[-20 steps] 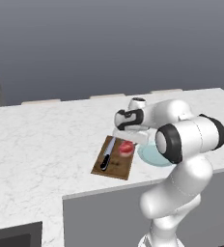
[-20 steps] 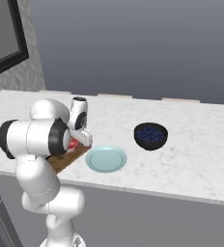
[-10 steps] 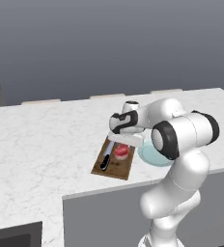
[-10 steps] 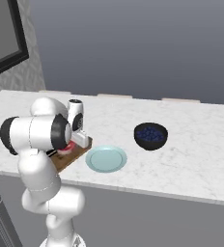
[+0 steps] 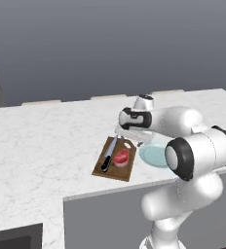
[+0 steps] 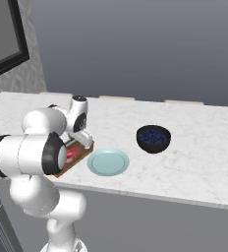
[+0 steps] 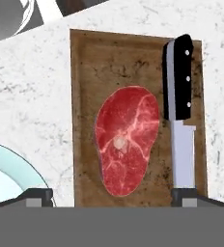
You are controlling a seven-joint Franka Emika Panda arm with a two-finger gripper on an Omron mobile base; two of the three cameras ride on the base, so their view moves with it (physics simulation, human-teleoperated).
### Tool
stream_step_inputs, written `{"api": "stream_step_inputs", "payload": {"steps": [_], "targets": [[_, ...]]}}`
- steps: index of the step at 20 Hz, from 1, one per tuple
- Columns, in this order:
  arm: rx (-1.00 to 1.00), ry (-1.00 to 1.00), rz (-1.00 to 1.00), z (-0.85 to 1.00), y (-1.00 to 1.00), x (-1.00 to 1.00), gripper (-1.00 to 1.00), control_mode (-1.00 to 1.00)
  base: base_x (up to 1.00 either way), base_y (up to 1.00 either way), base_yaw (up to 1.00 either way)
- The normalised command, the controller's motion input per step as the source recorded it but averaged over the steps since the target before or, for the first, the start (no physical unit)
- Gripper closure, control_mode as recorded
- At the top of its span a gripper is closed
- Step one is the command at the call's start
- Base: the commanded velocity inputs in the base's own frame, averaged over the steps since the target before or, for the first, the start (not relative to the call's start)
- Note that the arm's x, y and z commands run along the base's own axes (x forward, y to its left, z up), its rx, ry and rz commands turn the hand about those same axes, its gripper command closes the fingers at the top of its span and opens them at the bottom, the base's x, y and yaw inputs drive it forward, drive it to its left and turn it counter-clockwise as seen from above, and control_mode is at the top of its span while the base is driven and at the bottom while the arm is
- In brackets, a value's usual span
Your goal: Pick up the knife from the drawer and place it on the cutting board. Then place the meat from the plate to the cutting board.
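- On the cutting board [image 7: 138,116], the meat [image 7: 126,140] lies beside the knife [image 7: 180,116], both delivered.
- Above them the hand [image 7: 111,195] hangs, fingers apart, gripping nothing.

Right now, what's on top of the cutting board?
The meat and the knife lie side by side on the cutting board. The board's lower edge is hidden in the hand view.

Wide bare marble on the table [image 5: 42,141] toward its left end and far edge. Near the front edge, cutting board [image 5: 116,159] carrying knife [image 5: 109,154] and meat [image 5: 122,157], plate [image 6: 108,162] just beside it. Dark bowl [image 6: 153,138] farther right, open marble between and beyond. End effector [image 5: 130,137] spread wide above the board.
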Motion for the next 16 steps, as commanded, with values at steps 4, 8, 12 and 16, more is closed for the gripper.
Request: {"api": "stream_step_inputs", "payload": {"steps": [4,8,12,16], "targets": [[0.27,-0.67,0.0,1.0,-0.81,-1.0,-1.0,-1.0,0.0,0.0,0.0],[0.25,-0.73,0.0,1.0,-0.91,-1.0,-1.0,-1.0,0.0,0.0,0.0],[0.24,-0.73,0.0,1.0,-0.91,-1.0,-1.0,-1.0,0.0,0.0,0.0],[0.27,-0.74,0.0,1.0,-0.86,-1.0,-1.0,-1.0,0.0,0.0,0.0]]}}
